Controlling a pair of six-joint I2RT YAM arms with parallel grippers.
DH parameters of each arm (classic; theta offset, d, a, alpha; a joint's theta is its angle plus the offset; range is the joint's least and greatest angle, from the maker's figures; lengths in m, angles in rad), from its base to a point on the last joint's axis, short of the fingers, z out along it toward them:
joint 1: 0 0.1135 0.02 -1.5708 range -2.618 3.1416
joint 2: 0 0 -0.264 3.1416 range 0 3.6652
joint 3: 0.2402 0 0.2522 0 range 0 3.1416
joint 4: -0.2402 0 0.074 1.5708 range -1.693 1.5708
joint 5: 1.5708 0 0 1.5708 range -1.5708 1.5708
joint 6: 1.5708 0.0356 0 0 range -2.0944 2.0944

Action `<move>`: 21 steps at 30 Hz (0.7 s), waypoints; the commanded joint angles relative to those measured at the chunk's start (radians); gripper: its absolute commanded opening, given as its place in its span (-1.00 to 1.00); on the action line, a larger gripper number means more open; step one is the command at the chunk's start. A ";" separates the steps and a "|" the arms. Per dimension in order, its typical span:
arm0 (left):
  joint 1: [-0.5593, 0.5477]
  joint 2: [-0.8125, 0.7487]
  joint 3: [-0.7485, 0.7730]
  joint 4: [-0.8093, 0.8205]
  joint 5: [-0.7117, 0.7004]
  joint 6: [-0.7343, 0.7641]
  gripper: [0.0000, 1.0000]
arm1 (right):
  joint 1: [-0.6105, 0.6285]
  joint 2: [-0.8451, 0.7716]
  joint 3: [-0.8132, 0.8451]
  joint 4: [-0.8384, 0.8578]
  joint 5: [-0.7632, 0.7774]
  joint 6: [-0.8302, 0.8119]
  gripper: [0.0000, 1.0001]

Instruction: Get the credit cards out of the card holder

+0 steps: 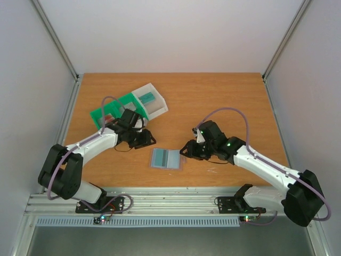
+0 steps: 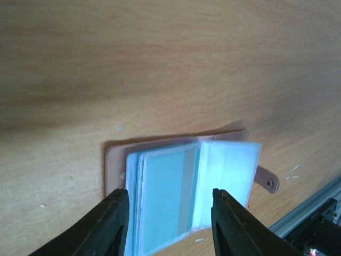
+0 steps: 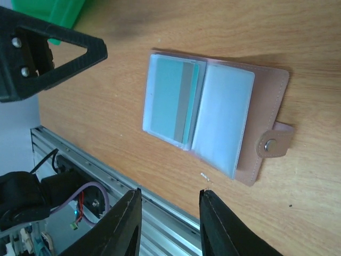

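The card holder (image 1: 166, 158) lies open and flat on the table near the front edge, a pinkish cover with clear sleeves (image 2: 229, 170) (image 3: 221, 120). A greenish-teal credit card (image 3: 173, 101) with a grey stripe sits in the top sleeve of one side (image 2: 162, 194); the facing sleeve looks pale and I see no card in it. My left gripper (image 1: 146, 140) (image 2: 170, 192) hovers at the holder's far left, its jaws apart with nothing clamped. My right gripper (image 1: 186, 150) (image 3: 170, 190) is just right of the holder, open over bare wood.
A green-and-white compartment tray (image 1: 130, 106) stands at the back left with a teal card (image 1: 148, 97) in its white bin. The metal rail (image 3: 160, 213) runs along the table's front edge, close to the holder. A snap strap (image 3: 274, 144) sticks out from the cover.
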 commanded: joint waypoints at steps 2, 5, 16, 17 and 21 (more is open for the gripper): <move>-0.007 -0.032 -0.096 0.149 0.053 -0.061 -0.12 | 0.023 0.098 0.011 0.088 -0.012 0.004 -0.39; -0.011 -0.017 -0.135 0.209 0.085 -0.081 -0.13 | 0.035 0.164 0.022 0.130 -0.012 0.010 -0.41; -0.025 0.006 -0.197 0.268 0.086 -0.098 -0.32 | 0.095 0.369 0.087 0.214 -0.011 0.026 -0.57; -0.026 0.007 -0.203 0.275 0.086 -0.100 -0.32 | 0.096 0.383 0.091 0.219 -0.007 0.026 -0.58; -0.030 0.026 -0.220 0.293 0.098 -0.105 -0.37 | 0.098 0.441 0.104 0.237 -0.004 0.029 -0.61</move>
